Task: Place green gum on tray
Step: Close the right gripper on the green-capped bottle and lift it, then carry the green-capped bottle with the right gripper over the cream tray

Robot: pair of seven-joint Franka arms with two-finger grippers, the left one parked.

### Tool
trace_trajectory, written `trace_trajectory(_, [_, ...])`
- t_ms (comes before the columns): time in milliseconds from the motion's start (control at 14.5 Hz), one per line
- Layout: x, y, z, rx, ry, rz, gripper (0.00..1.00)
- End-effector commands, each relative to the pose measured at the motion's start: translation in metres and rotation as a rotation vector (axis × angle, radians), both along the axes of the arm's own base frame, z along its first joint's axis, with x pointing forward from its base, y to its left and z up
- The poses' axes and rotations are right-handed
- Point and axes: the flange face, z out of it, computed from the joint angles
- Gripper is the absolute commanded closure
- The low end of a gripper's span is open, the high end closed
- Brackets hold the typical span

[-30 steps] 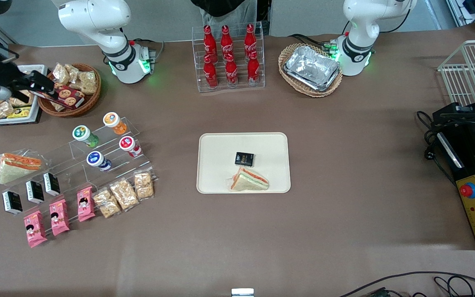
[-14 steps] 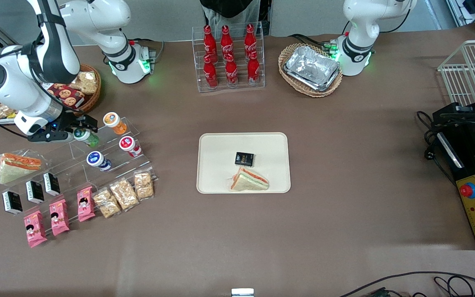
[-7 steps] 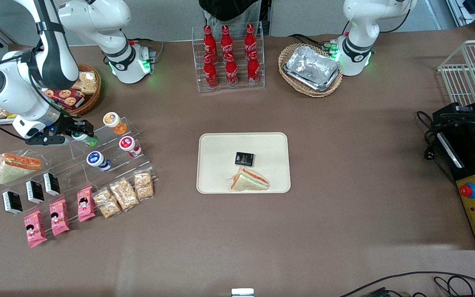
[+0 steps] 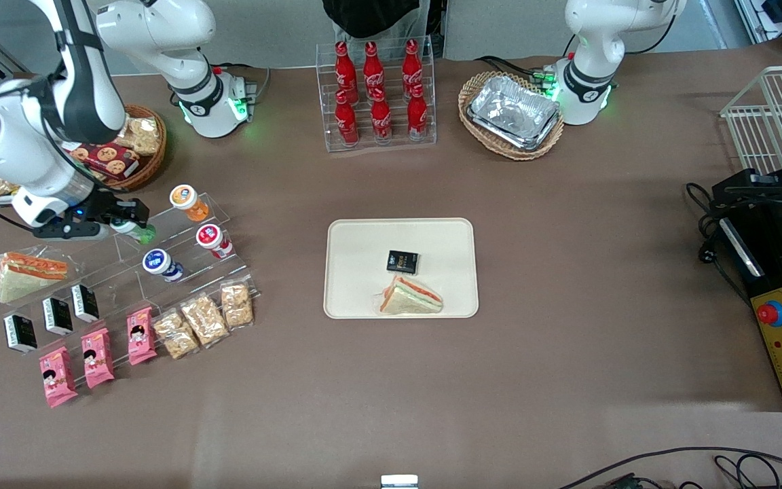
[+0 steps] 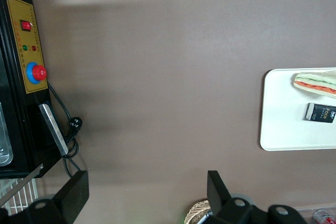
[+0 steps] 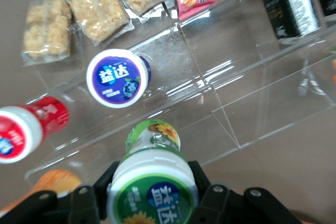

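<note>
The green gum is a light-green bottle with a white, green-labelled lid. My right gripper is shut on it at the lid, one finger on each side, over the upper step of the clear stand. In the right wrist view the gripper holds the lid, and the bottle's body points down at the stand. The cream-beige tray lies mid-table, toward the parked arm from the stand, well apart from the gripper. It also shows in the left wrist view.
Orange, red and blue bottles stand close by on the clear stand. A sandwich and a black packet lie on the tray. Snack packs, a cookie basket and a cola rack are around.
My right arm swung in over the clear stand and the gripper closed round the green gum. In the last half second it shifted slightly with the bottle toward the working arm's end.
</note>
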Motion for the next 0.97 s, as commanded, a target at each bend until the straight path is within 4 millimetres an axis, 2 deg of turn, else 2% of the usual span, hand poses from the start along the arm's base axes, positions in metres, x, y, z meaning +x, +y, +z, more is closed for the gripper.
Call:
trace_trajectory(0, [0.009,0.009,0.100,-0.051,0.037,0.069,0.94])
trace_trajectory(138, [0.014,0.041,0.163,-0.071,0.055,0.108,0.94])
trace_trajectory(207, [0.013,0.059,0.183,-0.076,0.058,0.115,0.94])
trace_trajectory(276, [0.009,0.079,0.196,-0.081,0.058,0.094,0.94])
trace_trajectory(414, [-0.001,0.139,0.216,-0.071,0.054,0.048,0.94])
trace_trajectory(552, [-0.015,0.209,0.217,-0.068,0.046,-0.001,0.94])
trace_trajectory(690, [-0.032,0.277,0.208,-0.052,0.030,-0.046,0.94])
trace_trajectory(897, [-0.049,0.372,0.166,-0.020,0.022,-0.085,0.94])
